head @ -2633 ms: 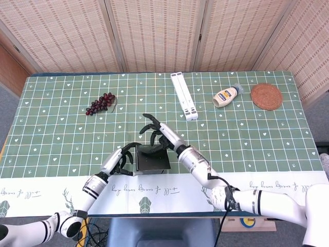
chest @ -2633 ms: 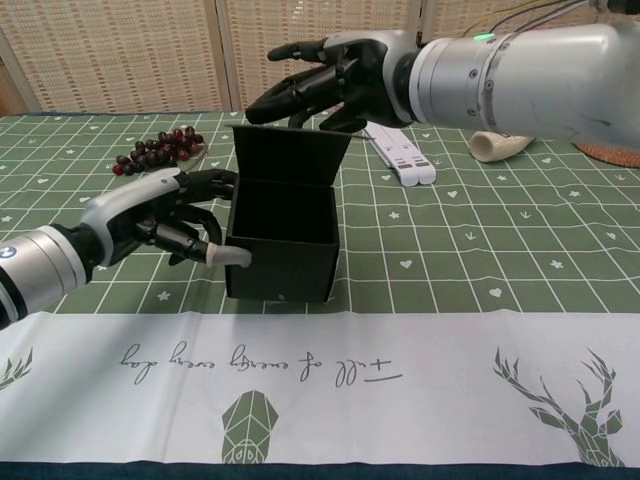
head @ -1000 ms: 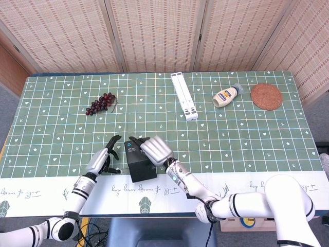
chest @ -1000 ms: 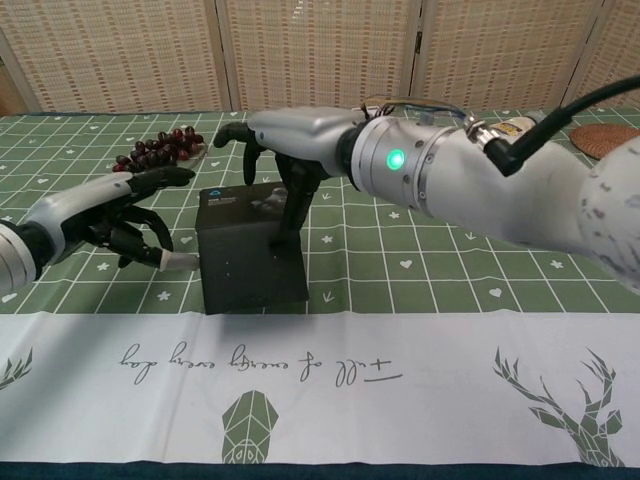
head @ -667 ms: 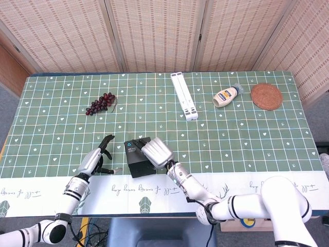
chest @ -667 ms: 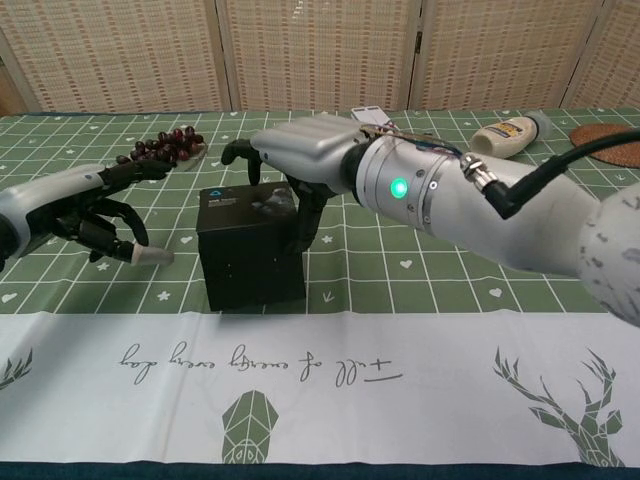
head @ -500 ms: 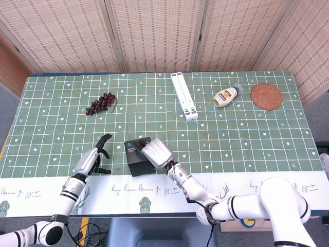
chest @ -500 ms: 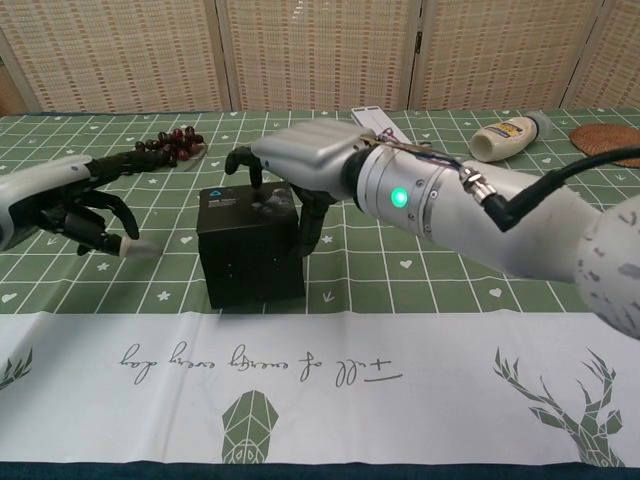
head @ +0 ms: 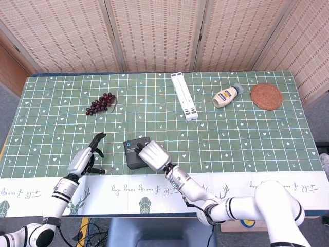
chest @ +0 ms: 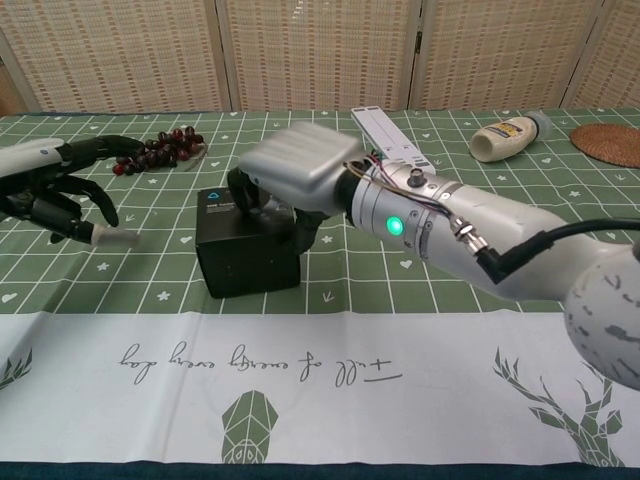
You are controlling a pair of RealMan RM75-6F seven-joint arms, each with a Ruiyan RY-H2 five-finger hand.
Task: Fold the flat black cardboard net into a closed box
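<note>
Closed black box (head: 138, 153) under the right hand (head: 152, 156), on one green checked tablecloth (head: 257, 139).
Left of the box, apart from it, the left hand (head: 85, 160) hovers empty with fingers (chest: 98, 202) spread. The right hand lies palm-down on the box top, fingers bent down onto its top and right side. Beyond the box, from left to right: one grape bunch (head: 101, 103), one white folded stand (head: 184, 95), one lying mayonnaise bottle (head: 226, 95), one round woven coaster (head: 266, 96).
</note>
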